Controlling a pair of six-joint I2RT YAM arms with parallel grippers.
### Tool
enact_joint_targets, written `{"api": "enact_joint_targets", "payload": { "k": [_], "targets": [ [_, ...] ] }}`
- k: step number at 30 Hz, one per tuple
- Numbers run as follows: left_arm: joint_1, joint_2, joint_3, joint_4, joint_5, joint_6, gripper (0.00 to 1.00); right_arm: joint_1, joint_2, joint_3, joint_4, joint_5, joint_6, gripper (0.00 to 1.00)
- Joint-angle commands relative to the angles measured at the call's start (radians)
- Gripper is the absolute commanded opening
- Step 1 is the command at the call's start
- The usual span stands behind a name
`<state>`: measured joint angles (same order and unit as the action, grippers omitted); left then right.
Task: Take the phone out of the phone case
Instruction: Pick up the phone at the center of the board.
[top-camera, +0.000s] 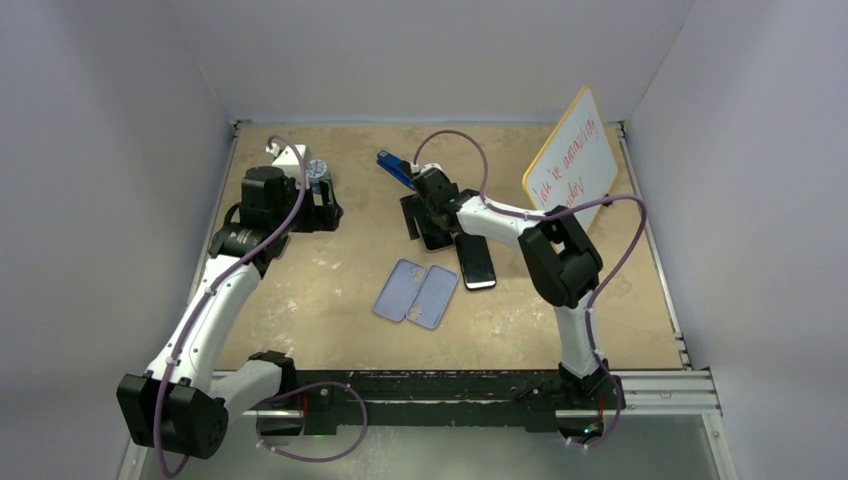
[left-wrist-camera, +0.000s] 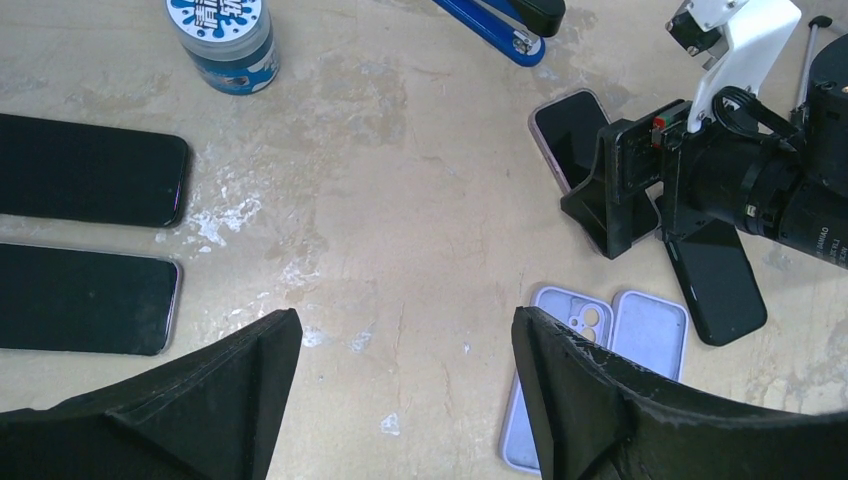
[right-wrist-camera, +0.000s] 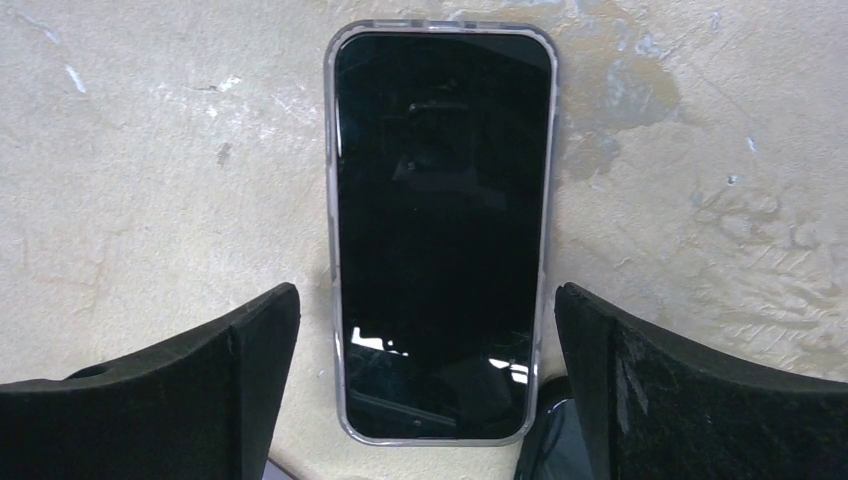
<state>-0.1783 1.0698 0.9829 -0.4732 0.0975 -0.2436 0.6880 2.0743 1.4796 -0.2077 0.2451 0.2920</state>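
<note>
A black phone in a clear, lilac-edged case (right-wrist-camera: 442, 230) lies flat, screen up, on the tan table. My right gripper (right-wrist-camera: 425, 300) hangs over its near end, open, with one finger on each side and not touching it. In the top view this gripper (top-camera: 425, 215) covers most of that phone (top-camera: 434, 240). It also shows in the left wrist view (left-wrist-camera: 562, 135), partly under the right gripper. My left gripper (left-wrist-camera: 405, 350) is open and empty above bare table, at the far left in the top view (top-camera: 325, 210).
A bare black phone (top-camera: 477, 260) lies just right of the cased one. Two empty lilac cases (top-camera: 400, 288) (top-camera: 435, 296) lie mid-table. A blue stapler (top-camera: 395, 168), a blue jar (left-wrist-camera: 222, 40), two more black phones (left-wrist-camera: 90, 170) (left-wrist-camera: 85, 298) and a leaning whiteboard (top-camera: 570, 160) are around.
</note>
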Motion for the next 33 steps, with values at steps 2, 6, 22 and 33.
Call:
{"api": "enact_joint_targets", "payload": {
  "k": [2, 6, 22, 33],
  "targets": [
    [-0.001, -0.001, -0.009, 0.015, -0.003, 0.008, 0.8, -0.006, -0.066, 0.016, -0.026, 0.044, -0.033, 0.99],
    [-0.001, -0.008, -0.015, 0.016, 0.002, 0.009, 0.8, -0.007, -0.063, 0.011, -0.021, 0.016, -0.041, 0.99],
    [-0.005, -0.03, -0.092, 0.087, 0.183, -0.106, 0.8, -0.028, -0.015, -0.046, -0.006, -0.072, -0.013, 0.91],
    [-0.07, -0.001, -0.273, 0.364, 0.22, -0.331, 0.79, -0.008, 0.018, -0.032, 0.02, -0.1, -0.029, 0.8]
  ]
}}
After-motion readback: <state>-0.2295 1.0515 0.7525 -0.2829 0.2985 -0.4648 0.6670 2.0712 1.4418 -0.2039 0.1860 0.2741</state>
